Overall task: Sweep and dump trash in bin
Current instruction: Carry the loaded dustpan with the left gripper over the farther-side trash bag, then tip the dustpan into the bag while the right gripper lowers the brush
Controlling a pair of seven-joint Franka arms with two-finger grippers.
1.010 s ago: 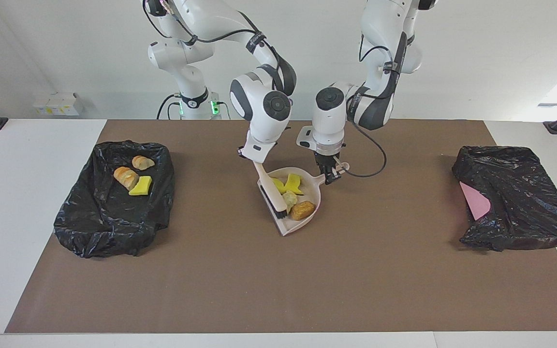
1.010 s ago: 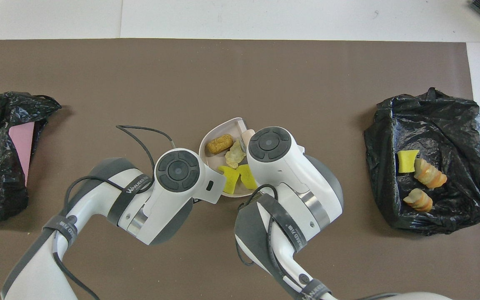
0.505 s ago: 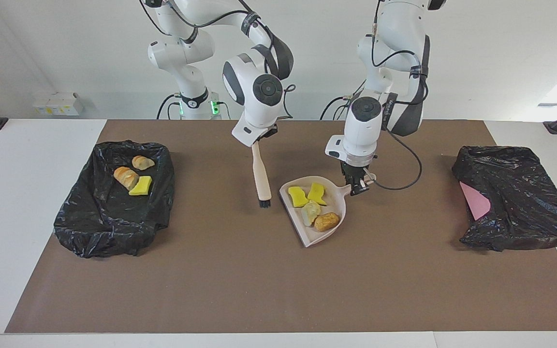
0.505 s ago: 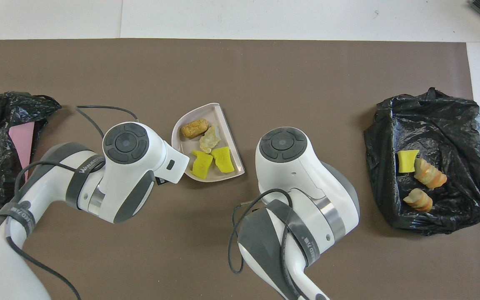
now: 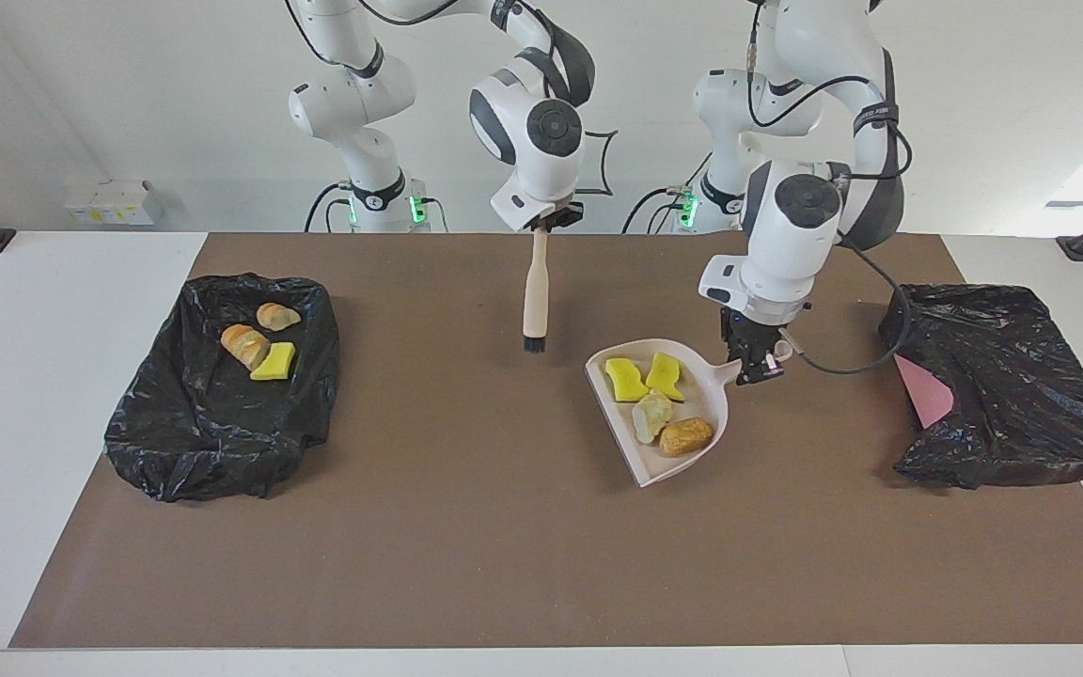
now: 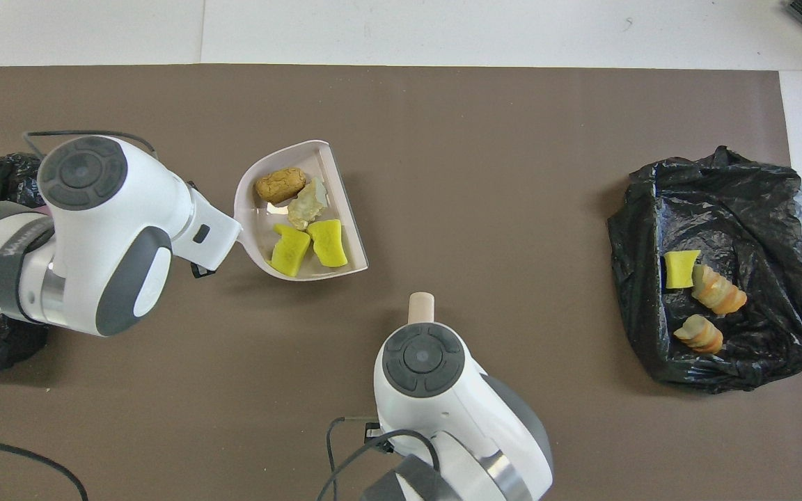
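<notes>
Brown matting (image 5: 466, 564) covers the table under both arms. Going across the facing view, a black-lined bin (image 5: 222, 442) at the right arm's end holds three pieces of trash (image 5: 259, 346): two bread lumps and a yellow chunk. Next, the right gripper (image 5: 541, 226) hangs over the mat's middle, clamped on the handle of the hand brush (image 5: 534, 291), which points bristles down. A second ago that brush lay inside the dustpan; it has since lifted clear and drawn back toward the robots. The dustpan (image 5: 692, 461), with four pieces (image 5: 656, 400) riding in it, has travelled toward the left arm's end, its handle pinched in the left gripper (image 5: 756, 365). It now sits between the brush and a second bin (image 5: 1012, 395) with a pink patch. Sweeping looks finished; I judge the dump into that second bin comes next.
</notes>
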